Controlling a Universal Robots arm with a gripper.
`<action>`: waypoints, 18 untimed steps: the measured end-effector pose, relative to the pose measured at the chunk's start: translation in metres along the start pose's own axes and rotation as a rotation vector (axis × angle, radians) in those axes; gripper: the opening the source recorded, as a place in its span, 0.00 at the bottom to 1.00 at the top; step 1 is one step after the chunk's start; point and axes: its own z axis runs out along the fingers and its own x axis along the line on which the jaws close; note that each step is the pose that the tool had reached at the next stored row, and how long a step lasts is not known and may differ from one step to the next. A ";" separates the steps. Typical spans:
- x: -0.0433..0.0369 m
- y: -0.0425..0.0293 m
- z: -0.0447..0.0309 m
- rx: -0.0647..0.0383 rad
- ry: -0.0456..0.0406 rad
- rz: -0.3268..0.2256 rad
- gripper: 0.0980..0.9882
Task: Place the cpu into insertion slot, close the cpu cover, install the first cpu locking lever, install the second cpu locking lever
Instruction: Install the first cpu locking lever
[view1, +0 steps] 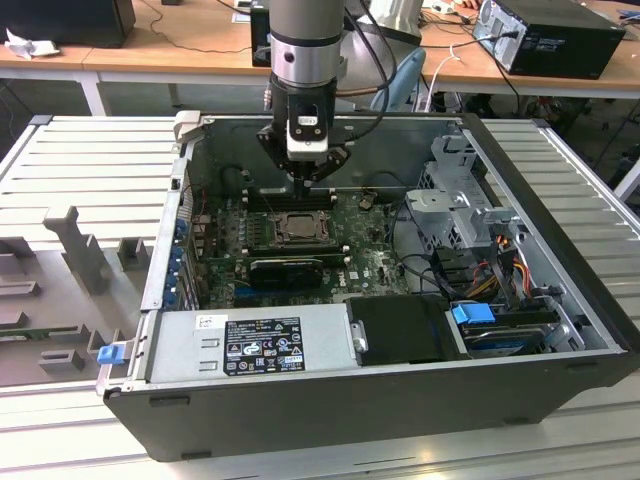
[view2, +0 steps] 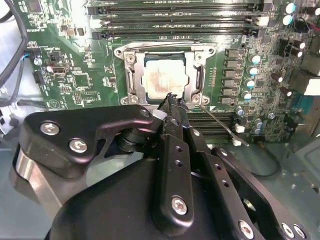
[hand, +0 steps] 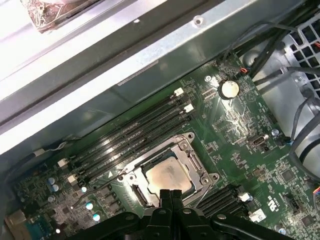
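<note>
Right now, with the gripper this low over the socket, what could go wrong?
1. The shut gripper hangs at the edge of the cpu cover, right beside the cpu; a small sideways slip could scrape the chip's top.
2. A thin locking lever juts out loose over the memory slots. It looks unlatched, so the cover may lift, or the lever could snag the gripper.
</note>
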 end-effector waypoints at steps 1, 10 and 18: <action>0.0000 0.0000 0.0000 0.000 0.0003 -0.017 0.01; 0.0000 0.0000 0.0000 -0.001 0.0022 -0.123 0.01; 0.0000 0.0000 0.0000 -0.003 0.0051 -0.281 0.01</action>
